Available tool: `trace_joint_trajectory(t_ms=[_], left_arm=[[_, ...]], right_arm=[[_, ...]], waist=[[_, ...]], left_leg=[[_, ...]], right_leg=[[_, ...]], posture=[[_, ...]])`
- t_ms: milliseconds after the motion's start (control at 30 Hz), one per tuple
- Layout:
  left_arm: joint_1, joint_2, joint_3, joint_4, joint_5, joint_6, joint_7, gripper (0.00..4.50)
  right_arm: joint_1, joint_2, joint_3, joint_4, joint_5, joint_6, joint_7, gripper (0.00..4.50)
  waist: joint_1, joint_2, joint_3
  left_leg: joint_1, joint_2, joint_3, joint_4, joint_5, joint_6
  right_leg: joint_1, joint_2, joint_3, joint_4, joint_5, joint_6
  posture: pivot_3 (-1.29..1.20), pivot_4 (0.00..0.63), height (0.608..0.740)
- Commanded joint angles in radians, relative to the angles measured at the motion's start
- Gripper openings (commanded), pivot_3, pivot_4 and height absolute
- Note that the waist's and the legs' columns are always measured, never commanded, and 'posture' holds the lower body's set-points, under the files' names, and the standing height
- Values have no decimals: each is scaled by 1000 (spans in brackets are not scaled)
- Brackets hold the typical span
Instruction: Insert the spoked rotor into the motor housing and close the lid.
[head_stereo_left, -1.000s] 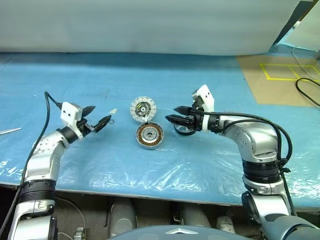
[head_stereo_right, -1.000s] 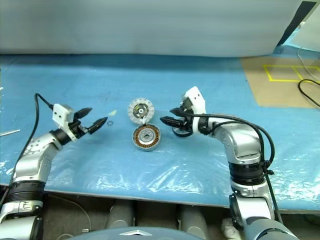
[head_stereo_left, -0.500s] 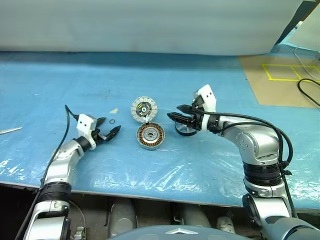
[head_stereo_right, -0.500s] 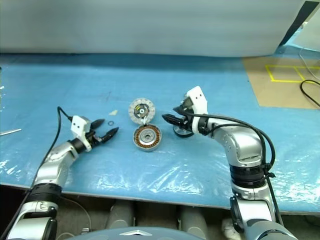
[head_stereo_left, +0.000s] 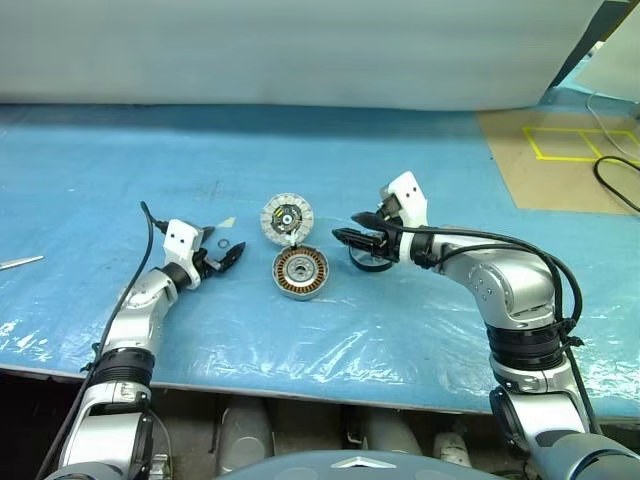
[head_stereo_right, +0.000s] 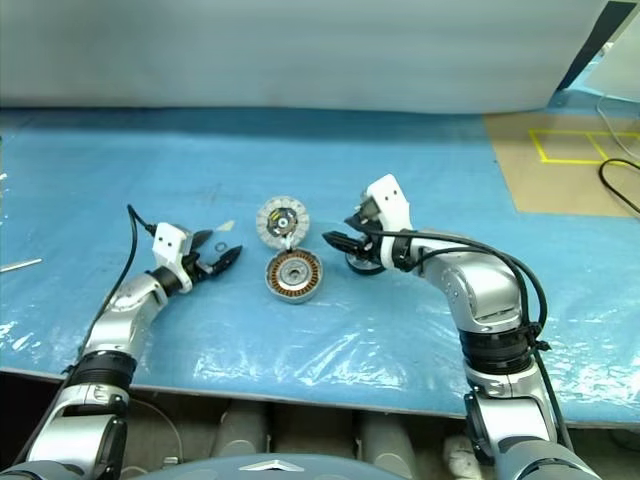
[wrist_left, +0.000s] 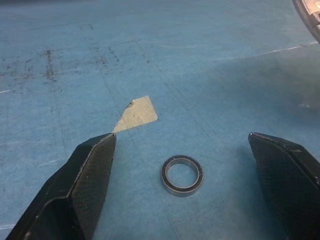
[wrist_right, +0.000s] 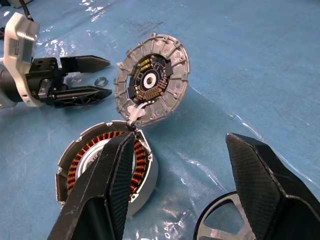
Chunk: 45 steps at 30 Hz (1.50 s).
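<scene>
Centrally on the blue sheet, the housing sits open face up, with the lid touching it at 12 o'clock, white-segment face up. Right gripper, fingers spread and empty, hovers over the rotor, lying flat at the housing's 3 o'clock. Left gripper, fingers spread, straddles a small ring at 9 o'clock.

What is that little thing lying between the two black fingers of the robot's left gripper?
A small metal ring, lying flat on the blue table cover, untouched between the open left gripper fingers. A scrap of tape lies just beyond. The left wrist view shows it.
</scene>
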<state>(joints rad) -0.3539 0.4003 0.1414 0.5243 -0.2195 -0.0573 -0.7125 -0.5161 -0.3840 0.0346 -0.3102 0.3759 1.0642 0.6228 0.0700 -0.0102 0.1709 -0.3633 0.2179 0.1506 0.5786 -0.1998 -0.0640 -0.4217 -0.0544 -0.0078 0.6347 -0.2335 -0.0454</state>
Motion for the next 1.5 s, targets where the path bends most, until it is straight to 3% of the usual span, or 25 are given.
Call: trace_joint_trajectory(t_ms=[33,67,233,1133,1233,1400,1500], left_arm=[[21,14,0,8,6,4,0,4500],[25,15,-3,5,6,8,-5,4500],[34,19,-6,6,8,18,-11,2960],[69,42,-12,-12,10,50,-32,2960],[66,45,-12,-6,11,47,-38,2439],[61,47,-21,5,24,49,-39,862],[62,46,-25,5,23,48,-49,784]], right_arm=[[-7,-1,1,-15,23,-13,-9,3048],[-7,-1,3,-13,24,-15,-10,3048],[-11,-1,13,0,30,-21,-19,3089],[-17,-11,38,32,28,-44,-22,3089],[-17,-11,41,34,27,-44,-26,3089],[-16,-13,41,33,28,-45,-29,3089],[-14,-14,41,31,29,-45,-32,3089]], waist=[[0,0,0],[0,0,0],[-1,0,0],[-2,4,-2],[-2,4,-3],[-1,5,-3],[-1,5,-3]], left_leg=[[0,0,0,0,0,0],[0,0,0,0,0,0],[1,0,0,-1,0,0],[3,0,1,-4,0,0],[3,0,1,-5,0,0],[4,-2,1,-7,0,0],[5,-3,1,-8,0,0]], right_leg=[[0,0,0,0,0,0],[0,0,0,0,0,0],[0,0,0,0,0,0],[2,0,1,-4,-2,-2],[3,0,1,-7,-1,-1],[6,0,1,-12,0,1],[6,-1,1,-12,0,1]], posture=[[0,150,740],[0,150,740],[0,150,740],[0,150,740],[0,150,740],[0,150,740],[0,150,740]])
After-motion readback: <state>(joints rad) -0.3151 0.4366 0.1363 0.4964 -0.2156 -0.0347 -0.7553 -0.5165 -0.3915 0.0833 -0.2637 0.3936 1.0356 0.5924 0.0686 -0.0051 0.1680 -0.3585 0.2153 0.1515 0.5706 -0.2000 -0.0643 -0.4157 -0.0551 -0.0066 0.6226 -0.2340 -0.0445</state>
